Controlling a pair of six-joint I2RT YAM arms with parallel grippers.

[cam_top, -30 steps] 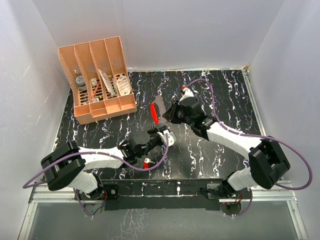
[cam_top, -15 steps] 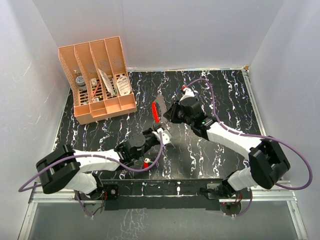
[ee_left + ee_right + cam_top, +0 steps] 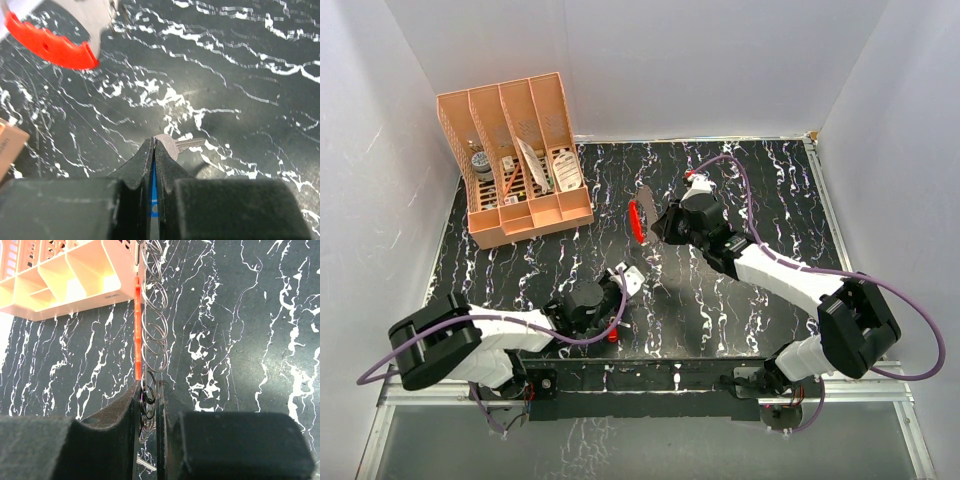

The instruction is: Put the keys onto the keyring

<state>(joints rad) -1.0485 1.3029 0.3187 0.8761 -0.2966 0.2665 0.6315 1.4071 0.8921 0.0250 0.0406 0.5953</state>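
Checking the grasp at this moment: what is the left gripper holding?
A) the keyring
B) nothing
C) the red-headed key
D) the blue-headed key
D: in the left wrist view the left gripper is shut on the blue-headed key, with blue plastic between its fingers and the silver blade poking out ahead. The red-headed key lies loose on the table.

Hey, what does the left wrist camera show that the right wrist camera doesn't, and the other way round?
Only the left wrist view shows the left gripper shut on the blue-headed silver key. Only the right wrist view shows the right gripper pinching the red-and-silver keyring by its wire loops. Both show that keyring's red curved plastic strip over the black, white-veined marble table.
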